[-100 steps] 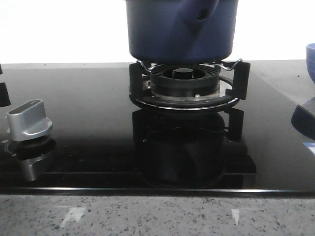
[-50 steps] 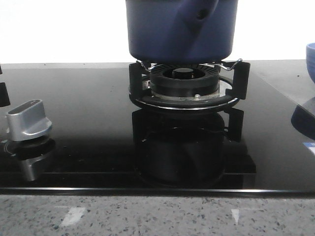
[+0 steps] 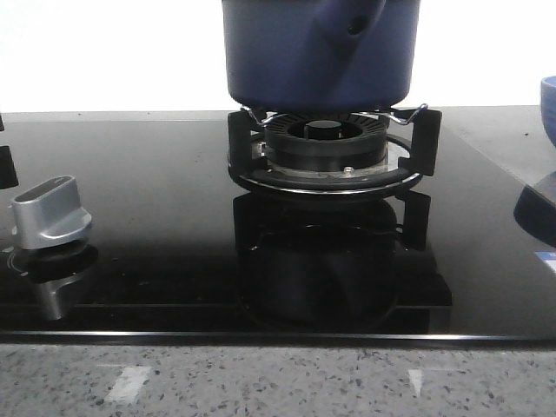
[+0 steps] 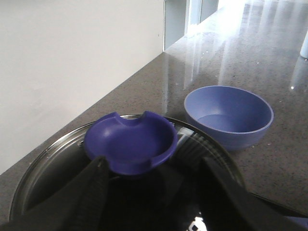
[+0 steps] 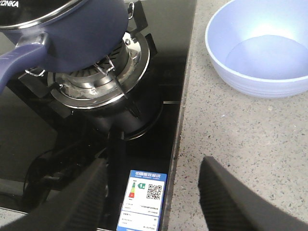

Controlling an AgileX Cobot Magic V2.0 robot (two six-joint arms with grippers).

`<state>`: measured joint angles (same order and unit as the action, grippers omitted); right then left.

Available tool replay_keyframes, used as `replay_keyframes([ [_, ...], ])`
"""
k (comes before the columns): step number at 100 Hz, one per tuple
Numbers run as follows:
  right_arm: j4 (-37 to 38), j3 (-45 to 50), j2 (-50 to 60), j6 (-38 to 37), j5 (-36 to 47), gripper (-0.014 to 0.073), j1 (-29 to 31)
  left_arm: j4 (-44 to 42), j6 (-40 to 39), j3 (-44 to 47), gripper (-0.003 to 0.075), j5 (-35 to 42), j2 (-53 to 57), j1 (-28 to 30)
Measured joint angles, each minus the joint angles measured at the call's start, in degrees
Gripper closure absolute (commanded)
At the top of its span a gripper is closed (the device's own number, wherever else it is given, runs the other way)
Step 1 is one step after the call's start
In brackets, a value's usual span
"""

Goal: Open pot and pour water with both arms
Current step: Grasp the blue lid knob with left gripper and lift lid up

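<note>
Now left end effector (image 4: 150, 180) wide astride lid knob (image 4: 131, 143); right end effector (image 5: 151, 185) wide, over hob edge (image 5: 179, 144).

A: Where's the pot (image 3: 295, 52)?
B: On the burner (image 3: 327, 149), twelve o'clock. Handle (image 3: 349, 19) faces us.
A: Anything else?
B: Silver knob (image 3: 50, 211) at nine, blue bowl (image 3: 548, 108) at three.

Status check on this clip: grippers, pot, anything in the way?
Left gripper open around the lid knob, lid on. Right gripper open, empty, above the stove edge. Pot on the burner. Bowl beside the stove.
</note>
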<state>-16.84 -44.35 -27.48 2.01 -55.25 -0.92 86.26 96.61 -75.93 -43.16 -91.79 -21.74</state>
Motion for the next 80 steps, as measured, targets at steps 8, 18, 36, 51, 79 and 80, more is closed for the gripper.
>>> replay_keyframes([
  [8,0.0,0.0,0.0,0.0,0.0,0.0211,0.0,0.0,0.5,0.0,0.036,1.5,-0.4,-0.2],
  [18,0.0,0.0,0.0,0.0,0.0,0.0211,0.0,0.1,0.7,0.0,0.036,2.7,-1.4,-0.2],
  [36,0.0,0.0,0.0,0.0,-0.2,0.0211,0.0,1.4,0.9,0.0,0.0358,2.9,-3.0,-0.2],
  [51,0.0,0.0,0.0,0.0,-0.4,0.0211,0.0,3.2,1.8,0.0,0.0311,2.9,-3.2,-0.2],
  [79,-0.1,0.0,0.0,0.0,-0.6,0.0211,0.0,4.4,2.1,0.0,0.03,2.9,-3.2,-0.4],
  [80,-0.1,0.0,0.0,0.0,-0.6,0.0211,0.0,4.6,2.1,0.0,0.03,2.9,-3.2,-0.4],
])
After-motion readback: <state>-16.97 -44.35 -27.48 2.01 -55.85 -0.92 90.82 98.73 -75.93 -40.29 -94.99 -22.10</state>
